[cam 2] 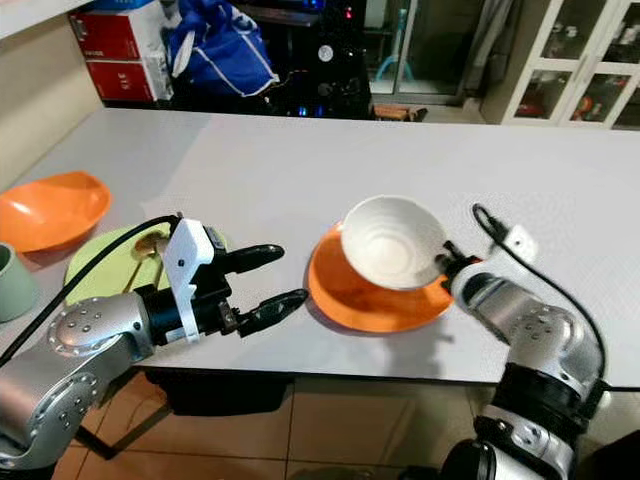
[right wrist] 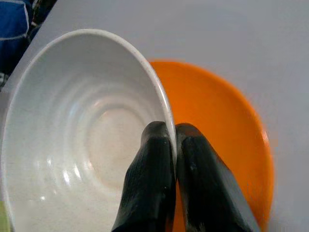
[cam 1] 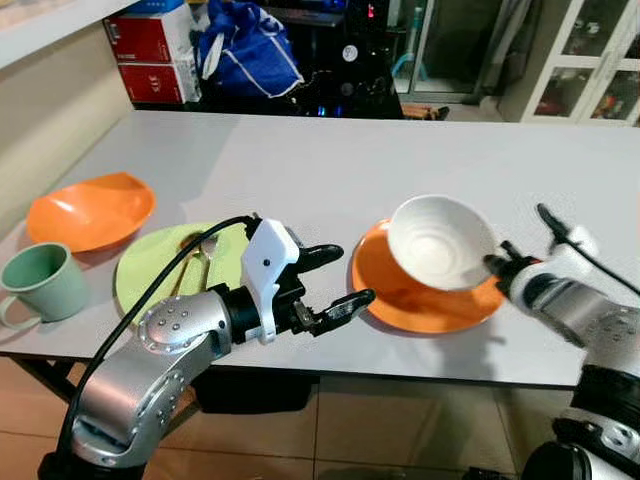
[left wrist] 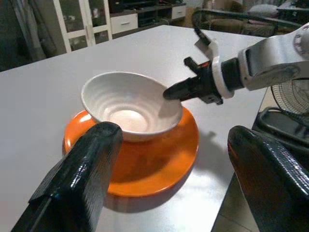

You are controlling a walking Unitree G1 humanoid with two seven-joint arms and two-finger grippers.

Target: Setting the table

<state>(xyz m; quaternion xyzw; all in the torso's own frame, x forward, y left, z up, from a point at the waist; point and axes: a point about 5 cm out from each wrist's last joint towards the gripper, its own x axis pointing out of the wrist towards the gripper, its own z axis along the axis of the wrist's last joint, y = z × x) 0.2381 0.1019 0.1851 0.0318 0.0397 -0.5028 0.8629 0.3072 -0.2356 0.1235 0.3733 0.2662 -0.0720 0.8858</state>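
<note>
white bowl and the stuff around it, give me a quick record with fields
white bowl: tilted over the orange plate, rim pinched by the right tool
right tool: shut on the bowl rim, one finger inside, one outside
left tool: open, hovering beside the orange plate
green plate: left of the orange plate, a spoon on it
orange bowl: far left
green mug: front left
table: grey

You see a white ribbed bowl (cam 1: pixel 439 241), an orange plate (cam 1: pixel 420 297) beneath, a lime-green plate (cam 1: pixel 150 265), an orange bowl (cam 1: pixel 90 211), a sage-green mug (cam 1: pixel 38 282), a pale grey table (cam 1: pixel 330 160), black gripper fingers (left wrist: pixel 79 181), red boxes (cam 1: pixel 150 40), a blue bag (cam 1: pixel 245 50).
</note>
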